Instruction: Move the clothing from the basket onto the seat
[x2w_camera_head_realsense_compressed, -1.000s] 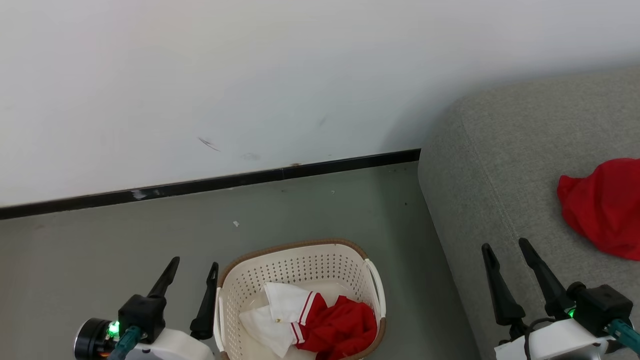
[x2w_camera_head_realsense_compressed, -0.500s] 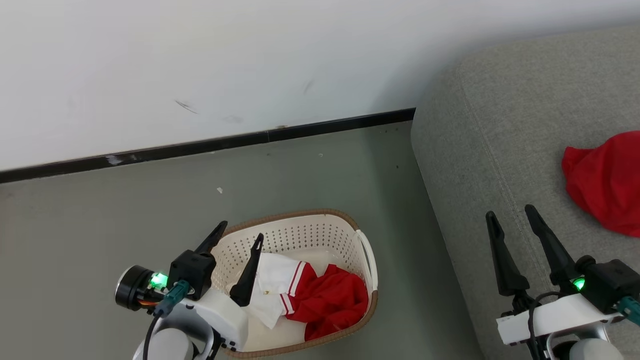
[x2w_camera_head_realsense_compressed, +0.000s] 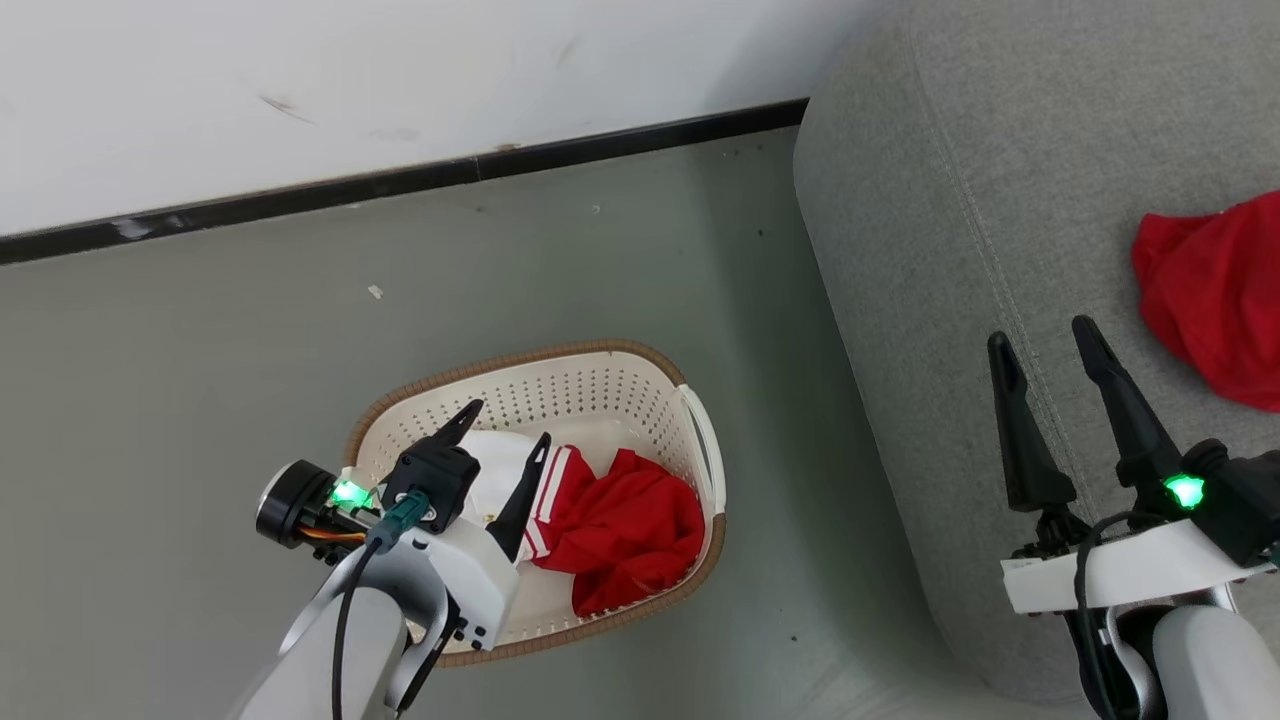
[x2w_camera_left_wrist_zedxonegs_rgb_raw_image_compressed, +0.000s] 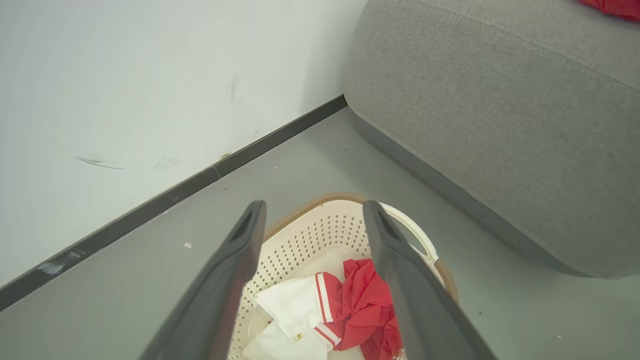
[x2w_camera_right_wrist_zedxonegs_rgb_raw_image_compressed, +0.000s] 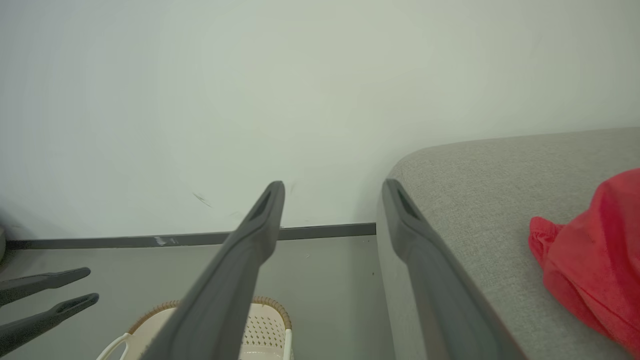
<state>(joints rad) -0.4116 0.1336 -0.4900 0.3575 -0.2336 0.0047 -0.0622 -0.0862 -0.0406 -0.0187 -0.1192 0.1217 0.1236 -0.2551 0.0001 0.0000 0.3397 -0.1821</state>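
As the left pincer swings over the basket, the next pick looks near

Since a second ago, the head view has tipped down and the left pincer has come from beside the basket to above it, fingers apart over the white piece of the clothing, which its arm partly covers. The right pincer hangs open over the seat, where one red garment lies cut by the frame edge.

Left wrist view: spread fingers frame the clothing, its lower part cropped.

Right wrist view: open fingers face the wall; the basket's contents fall below the frame.
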